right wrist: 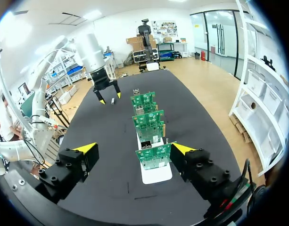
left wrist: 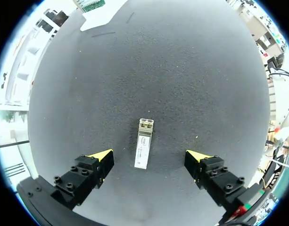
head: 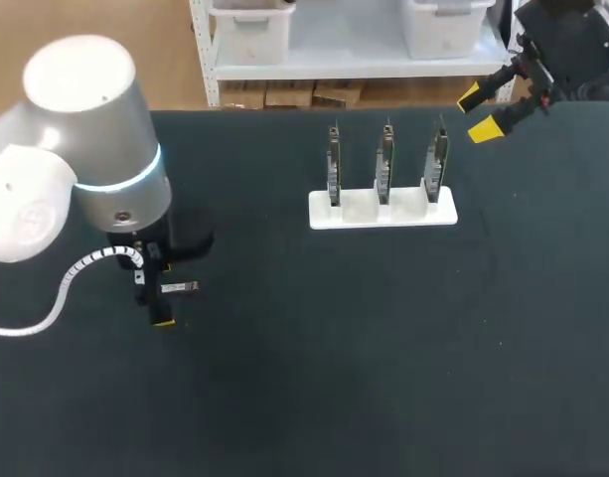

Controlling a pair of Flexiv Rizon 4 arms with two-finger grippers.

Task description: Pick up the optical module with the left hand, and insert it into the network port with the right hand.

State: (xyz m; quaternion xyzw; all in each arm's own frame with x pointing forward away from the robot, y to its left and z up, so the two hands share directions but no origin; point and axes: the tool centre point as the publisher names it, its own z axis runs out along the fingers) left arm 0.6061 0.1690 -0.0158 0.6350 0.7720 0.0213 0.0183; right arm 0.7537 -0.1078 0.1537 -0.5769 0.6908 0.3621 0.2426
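Note:
The optical module (left wrist: 143, 150), a small silver metal block, lies flat on the black table between the fingers of my left gripper (left wrist: 150, 157), which hangs open just above it without touching. In the head view the module (head: 179, 287) shows beside the left gripper (head: 157, 298). A white stand (head: 382, 210) holds three upright green circuit boards with network ports (head: 384, 164). My right gripper (head: 483, 112) is open and held high at the far right, apart from the stand. From the right wrist view the boards (right wrist: 149, 136) stand ahead of the right gripper (right wrist: 134, 149), the nearest between its fingers.
The black table (head: 383, 348) spreads wide in front of the stand. In the right wrist view my left arm (right wrist: 94, 56) stands at the table's far end with the module (right wrist: 113, 100) under it.

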